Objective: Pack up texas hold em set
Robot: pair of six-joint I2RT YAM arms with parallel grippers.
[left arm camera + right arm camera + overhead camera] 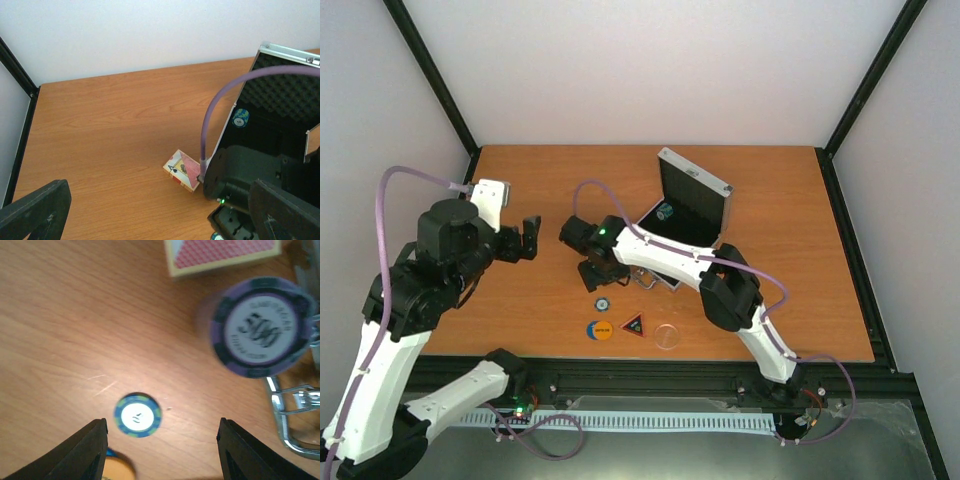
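The silver case [698, 186] lies open at the table's middle right, its black-lined lid upright, with one chip [666, 211] inside. The card pack [182, 171] lies beside the case's near edge. My right gripper [162, 452] points down with its jaws open and nothing between them. Below it a blue-green chip [137, 415] lies flat on the wood. A larger-looking, blurred purple chip [260, 325] shows to the right, outside the fingers. The orange disc [599, 330], black-red triangle [634, 325] and clear disc [667, 336] sit near the front edge. My left gripper [525, 240] hovers open left of centre.
The case's metal handle [295, 415] sticks out at the right of the right wrist view. The right arm's wrist [250, 175] and its purple cable [210, 125] stand between my left gripper and the case. Black frame posts border the table.
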